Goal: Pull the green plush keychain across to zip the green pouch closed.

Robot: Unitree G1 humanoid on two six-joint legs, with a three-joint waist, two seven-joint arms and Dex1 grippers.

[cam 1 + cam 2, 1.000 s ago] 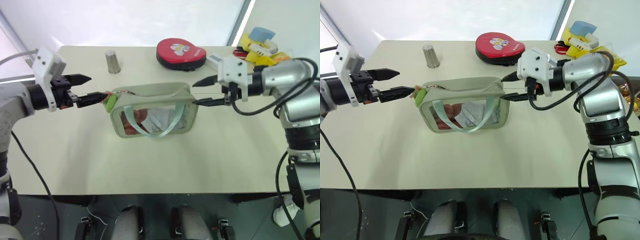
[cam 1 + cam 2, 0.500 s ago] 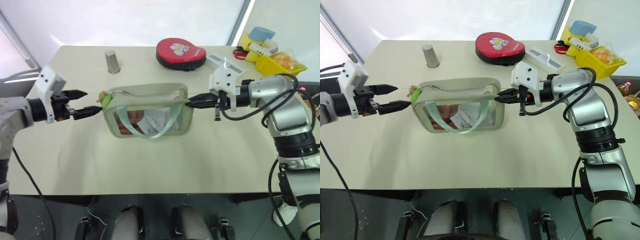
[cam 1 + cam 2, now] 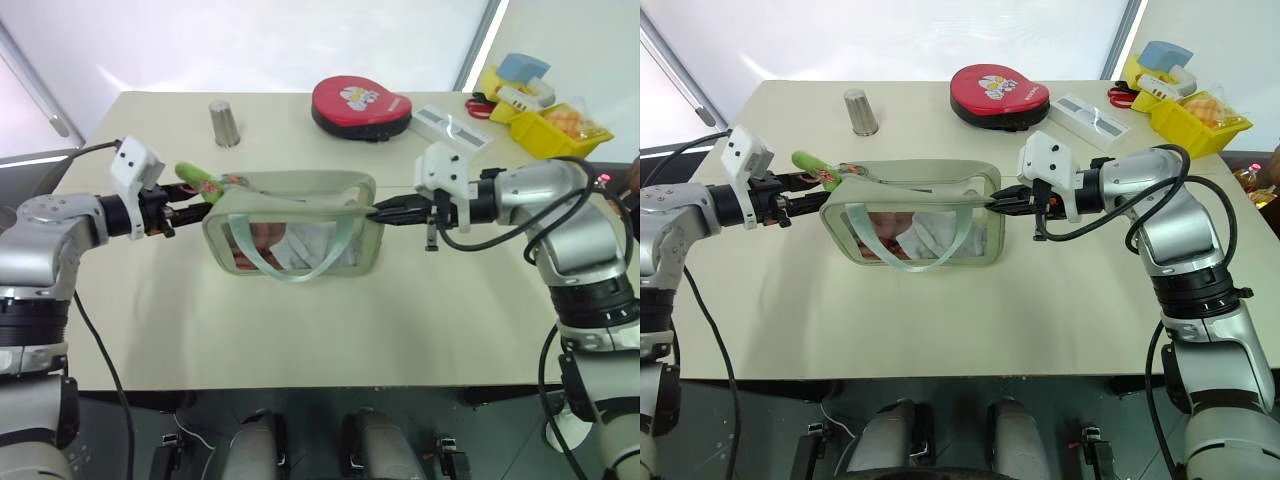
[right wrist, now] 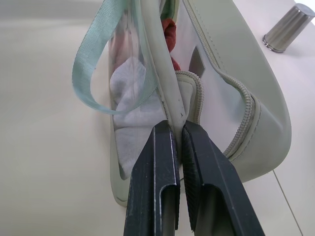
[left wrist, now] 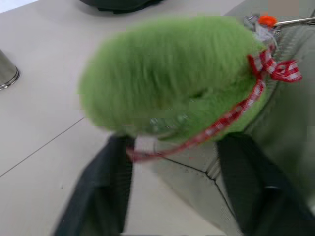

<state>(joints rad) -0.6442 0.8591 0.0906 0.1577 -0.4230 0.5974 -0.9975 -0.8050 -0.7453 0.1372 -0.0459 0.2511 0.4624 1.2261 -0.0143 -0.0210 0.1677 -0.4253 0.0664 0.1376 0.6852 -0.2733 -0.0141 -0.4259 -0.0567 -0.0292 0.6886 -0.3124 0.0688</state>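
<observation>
Green pouch [image 3: 290, 225], mid-table [image 3: 300, 330], held at its right end.
Right gripper [image 4: 178, 142] clamped on pouch's end seam; left gripper [image 3: 185, 208] at green plush keychain [image 5: 172, 78], grip indeterminate.

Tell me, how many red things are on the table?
2: the round red case at the table's far edge, beyond the green pouch, and the red-handled scissors by the yellow clutter. Something reddish also shows inside the pouch, and more may hide among the yellow clutter at the far right.

Your left gripper [image 3: 185, 211] is reaching in from the left with its fingers parted; your right gripper [image 3: 383, 213] is reaching in from the right, fingers pinched together.
</observation>
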